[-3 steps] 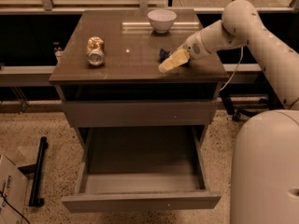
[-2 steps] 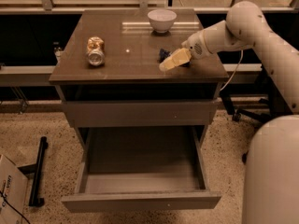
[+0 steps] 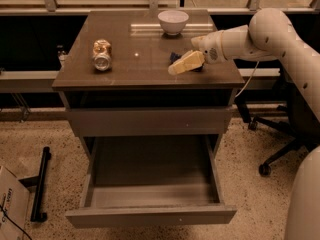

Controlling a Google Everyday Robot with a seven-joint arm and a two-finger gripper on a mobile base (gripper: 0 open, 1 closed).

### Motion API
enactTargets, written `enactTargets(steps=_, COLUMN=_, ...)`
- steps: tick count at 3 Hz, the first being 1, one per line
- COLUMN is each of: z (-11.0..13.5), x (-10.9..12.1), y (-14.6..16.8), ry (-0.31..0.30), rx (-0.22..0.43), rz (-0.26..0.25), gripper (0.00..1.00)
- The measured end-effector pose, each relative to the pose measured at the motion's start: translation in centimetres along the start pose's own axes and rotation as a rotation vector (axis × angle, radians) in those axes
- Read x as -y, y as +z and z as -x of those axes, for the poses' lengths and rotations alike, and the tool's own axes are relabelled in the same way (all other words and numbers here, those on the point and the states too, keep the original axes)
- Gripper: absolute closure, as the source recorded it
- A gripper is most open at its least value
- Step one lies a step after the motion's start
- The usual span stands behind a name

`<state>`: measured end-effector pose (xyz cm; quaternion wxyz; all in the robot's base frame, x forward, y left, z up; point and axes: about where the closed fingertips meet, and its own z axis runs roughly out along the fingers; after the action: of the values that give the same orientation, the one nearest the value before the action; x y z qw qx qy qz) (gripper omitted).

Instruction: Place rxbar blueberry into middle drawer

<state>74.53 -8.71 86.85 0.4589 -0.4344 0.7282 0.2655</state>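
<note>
The rxbar blueberry lies on the cabinet top right of centre; only a dark navy end shows, the rest is hidden under my gripper. My gripper is cream-coloured, reaches in from the right and rests low over the bar, touching or nearly touching it. The middle drawer is pulled wide open below the cabinet top, a deep box with nothing in it.
A gold and silver can lies on its side at the top's left. A white bowl stands at the back. The upper drawer front is closed. An office chair stands to the right, and a cardboard box at lower left.
My gripper stays over the bar, barely shifted. My white body in the lower right corner has drawn back to the right.
</note>
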Motion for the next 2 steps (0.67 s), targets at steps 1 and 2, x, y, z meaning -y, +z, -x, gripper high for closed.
enactTargets(steps=1, z=-0.1, x=0.5, y=0.0, ry=-0.004, rx=0.011, rz=-0.024, gripper=0.00)
enactTargets(steps=2, z=-1.0, x=1.7, y=-0.1, ry=0.010, rx=-0.003, rz=-0.058, gripper=0.00)
